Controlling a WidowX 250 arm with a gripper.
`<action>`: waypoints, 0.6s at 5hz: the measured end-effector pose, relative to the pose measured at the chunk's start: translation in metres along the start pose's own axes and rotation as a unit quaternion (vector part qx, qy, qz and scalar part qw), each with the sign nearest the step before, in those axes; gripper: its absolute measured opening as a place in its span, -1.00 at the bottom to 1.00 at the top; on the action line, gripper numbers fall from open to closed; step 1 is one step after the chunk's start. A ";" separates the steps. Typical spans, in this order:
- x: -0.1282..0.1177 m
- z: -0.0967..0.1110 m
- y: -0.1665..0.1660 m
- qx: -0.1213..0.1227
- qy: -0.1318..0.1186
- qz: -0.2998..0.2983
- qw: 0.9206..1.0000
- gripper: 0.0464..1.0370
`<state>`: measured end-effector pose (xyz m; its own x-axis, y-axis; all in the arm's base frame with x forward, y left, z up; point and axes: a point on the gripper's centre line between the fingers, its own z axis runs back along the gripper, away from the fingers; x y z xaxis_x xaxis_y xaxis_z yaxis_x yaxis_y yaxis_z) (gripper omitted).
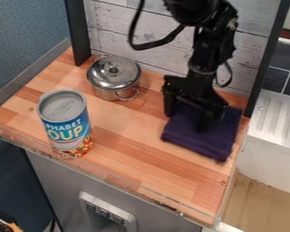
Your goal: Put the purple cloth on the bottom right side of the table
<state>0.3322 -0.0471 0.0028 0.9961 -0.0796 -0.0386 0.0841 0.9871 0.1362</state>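
Note:
The purple cloth [202, 139] lies folded on the wooden table near its right edge, toward the back. Over its upper part hangs the black gripper [187, 118], pointing down, its fingers apart with some of the cloth visible between them. One finger stands by the cloth's upper left edge, the other over the middle of the cloth. The gripper covers part of the cloth's back edge. Whether the fingertips touch the cloth I cannot tell.
A lidded metal pot [114, 77] stands at the back left. The soup can [65, 121] stands at the front left. A clear low rim [120, 180] runs along the table's front edge, and a whitewashed plank wall [144, 56] rises behind.

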 end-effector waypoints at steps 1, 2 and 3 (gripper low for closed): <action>-0.031 -0.002 0.009 -0.007 0.018 -0.023 1.000 0.93; -0.061 -0.004 0.011 -0.009 0.031 -0.037 0.999 0.93; -0.070 -0.005 0.010 -0.015 0.037 -0.039 0.998 0.93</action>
<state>0.2634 -0.0311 0.0020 0.9819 -0.1464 -0.1202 0.1588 0.9821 0.1012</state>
